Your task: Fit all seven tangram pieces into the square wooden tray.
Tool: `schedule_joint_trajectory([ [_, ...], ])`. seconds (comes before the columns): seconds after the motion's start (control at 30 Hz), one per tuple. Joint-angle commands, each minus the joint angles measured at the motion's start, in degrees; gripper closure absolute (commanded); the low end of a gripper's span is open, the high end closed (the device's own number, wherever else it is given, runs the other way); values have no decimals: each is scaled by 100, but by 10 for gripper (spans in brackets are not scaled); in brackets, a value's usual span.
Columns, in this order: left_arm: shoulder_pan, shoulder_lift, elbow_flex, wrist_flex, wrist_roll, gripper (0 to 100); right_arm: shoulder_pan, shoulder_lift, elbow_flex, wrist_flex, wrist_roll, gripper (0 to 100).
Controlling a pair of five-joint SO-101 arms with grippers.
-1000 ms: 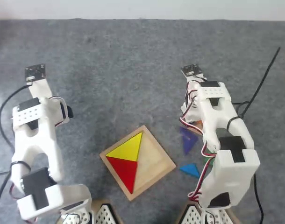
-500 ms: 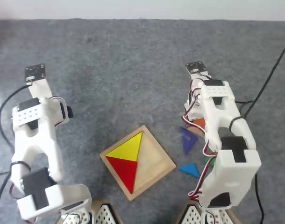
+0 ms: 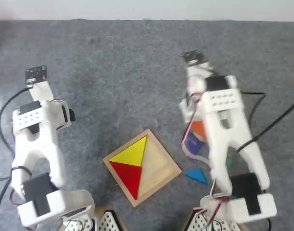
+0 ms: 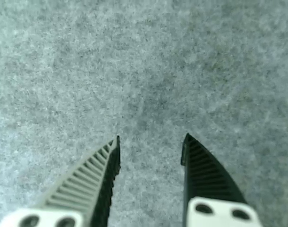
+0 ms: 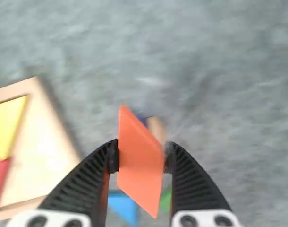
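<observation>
Right gripper [image 5: 140, 150] clamped on the orange piece [image 5: 140, 182], held above the grey mat near the wooden tray [image 3: 162, 162], which already holds a yellow triangle [image 3: 131, 153] and a red triangle [image 3: 129, 175]. Left gripper [image 4: 151, 142] spread and empty over bare mat. Step in hand: carrying a third piece; next, align it with the tray's free half
</observation>
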Motion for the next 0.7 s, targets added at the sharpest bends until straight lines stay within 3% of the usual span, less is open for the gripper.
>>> schedule_joint_trajectory([
  [0.0, 18, -88, -40, -88, 97, 791, -831, -488, 607, -611, -352, 970],
  [0.17, 9, -88, -31, -79, 97, 791, -1235, -497, 976, -1112, -448, 987],
  [0.3, 9, -88, -31, -79, 97, 791, -2000, -497, 1354, -1437, -1108, 986],
  [0.43, 9, -88, -31, -88, 97, 791, -2580, -497, 1732, -1956, -1231, 987],
  [0.67, 9, -88, -40, -88, 97, 793, -2721, -488, 2048, -2281, -1468, 991],
])
